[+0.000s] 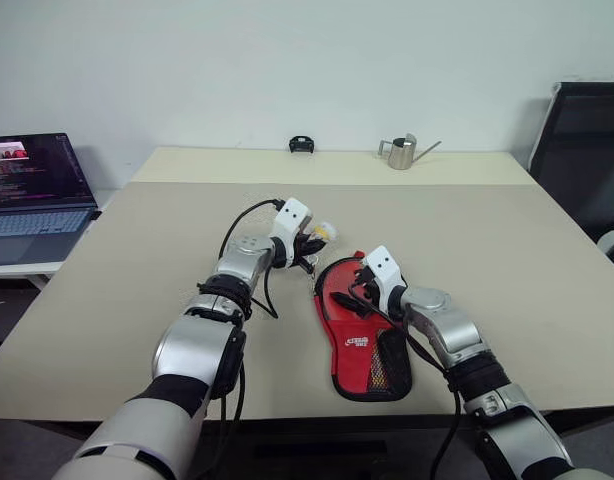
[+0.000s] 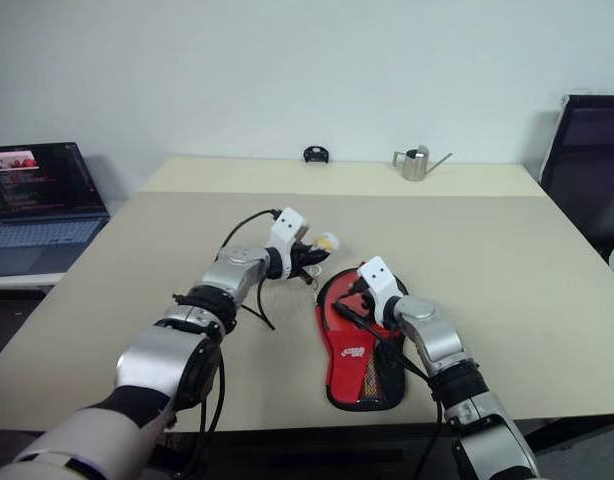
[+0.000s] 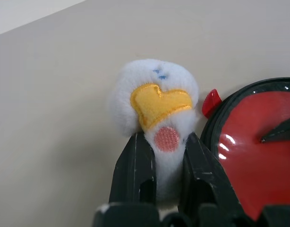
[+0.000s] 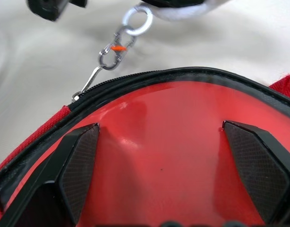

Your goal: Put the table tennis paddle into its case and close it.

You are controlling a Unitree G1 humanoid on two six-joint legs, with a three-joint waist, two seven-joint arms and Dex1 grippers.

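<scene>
The case (image 1: 349,345) lies flat on the table, red face up with black edging, its mesh pocket (image 1: 390,366) at the handle end nearest me. The table tennis paddle is hidden. A white-yellow round charm (image 3: 154,97) hangs off the case's zip by a small metal clasp (image 4: 115,48). My left gripper (image 3: 166,142) is shut on that charm, just beyond the case's round end and to its left (image 1: 312,243). My right gripper (image 4: 166,175) is open, its two wide-spread pads (image 4: 79,170) lying on the glossy red face of the round end.
An open laptop (image 1: 37,190) sits on a side table at the left. At the table's far edge stand a small metal watering can (image 1: 399,152) and a small black object (image 1: 302,144). A black chair (image 1: 587,150) is at the right.
</scene>
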